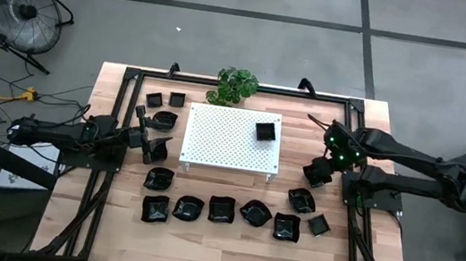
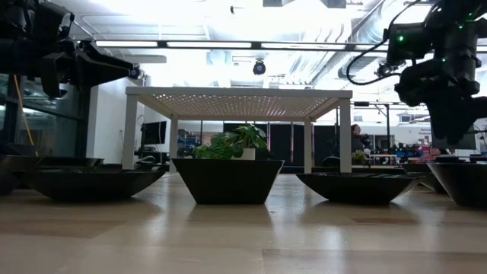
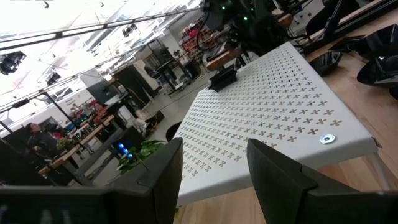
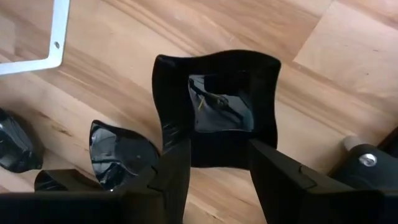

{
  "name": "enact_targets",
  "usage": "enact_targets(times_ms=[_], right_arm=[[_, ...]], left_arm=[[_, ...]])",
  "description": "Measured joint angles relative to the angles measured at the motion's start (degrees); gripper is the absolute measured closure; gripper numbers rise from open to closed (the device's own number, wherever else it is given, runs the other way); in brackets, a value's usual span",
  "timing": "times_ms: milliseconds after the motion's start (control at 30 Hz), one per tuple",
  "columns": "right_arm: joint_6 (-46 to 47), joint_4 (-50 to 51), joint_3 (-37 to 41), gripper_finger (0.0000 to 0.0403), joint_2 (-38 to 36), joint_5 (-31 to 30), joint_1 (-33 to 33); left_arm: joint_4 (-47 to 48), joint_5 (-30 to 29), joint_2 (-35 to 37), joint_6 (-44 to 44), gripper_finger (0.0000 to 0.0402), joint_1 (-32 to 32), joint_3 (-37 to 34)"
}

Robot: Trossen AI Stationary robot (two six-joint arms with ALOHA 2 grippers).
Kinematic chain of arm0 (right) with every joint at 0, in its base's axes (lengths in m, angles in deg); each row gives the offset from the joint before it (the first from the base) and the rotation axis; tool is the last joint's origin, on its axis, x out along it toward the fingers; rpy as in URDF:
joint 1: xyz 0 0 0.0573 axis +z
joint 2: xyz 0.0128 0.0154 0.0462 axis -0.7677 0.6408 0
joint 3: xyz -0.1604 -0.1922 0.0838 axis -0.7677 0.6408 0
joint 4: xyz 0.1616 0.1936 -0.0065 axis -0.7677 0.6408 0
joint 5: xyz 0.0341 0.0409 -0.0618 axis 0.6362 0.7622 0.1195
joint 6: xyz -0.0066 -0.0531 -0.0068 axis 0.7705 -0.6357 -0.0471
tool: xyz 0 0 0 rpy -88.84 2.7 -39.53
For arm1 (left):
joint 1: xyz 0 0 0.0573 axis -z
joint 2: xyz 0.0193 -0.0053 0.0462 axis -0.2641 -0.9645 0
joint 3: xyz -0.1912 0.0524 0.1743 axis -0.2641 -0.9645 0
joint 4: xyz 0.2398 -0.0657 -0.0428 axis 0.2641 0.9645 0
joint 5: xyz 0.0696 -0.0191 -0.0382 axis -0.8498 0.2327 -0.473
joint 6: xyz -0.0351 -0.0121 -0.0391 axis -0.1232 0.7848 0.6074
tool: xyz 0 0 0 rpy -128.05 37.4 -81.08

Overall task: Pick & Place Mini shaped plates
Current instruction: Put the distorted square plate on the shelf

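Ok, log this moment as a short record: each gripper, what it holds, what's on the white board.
left gripper: open, empty, beside the white perforated board
right gripper: part open, empty, above a wavy-edged square plate on the table
on the board: one square plate, near its right end
front of table: a row of black plates

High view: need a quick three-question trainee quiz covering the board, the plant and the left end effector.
1. How many black mini plates sit on the white perforated board?
2. True or false: the potted plant stands on the board.
3. The left end effector is: A) shut on a plate, B) open and empty, C) out of view.

Key: 1) one, near the board's right far corner; 2) false, it stands on the table beside the board's far edge; 3) B.
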Motion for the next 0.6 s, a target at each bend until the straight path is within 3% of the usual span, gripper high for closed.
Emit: enact_targets(times_ms=[200, 600], right_arm=[[-0.1, -0.2, 0.1, 0.0248, 3.9, -4.5, 0.0], [-1.7, -3.2, 0.1, 0.0245, 9.1, -6.2, 0.0]], left_arm=[[0.0, 0.0, 0.0, 0.0, 0.0227, 0.0, 0.0], [0.0, 0.0, 0.0, 0.0, 0.0227, 0.0, 0.0]])
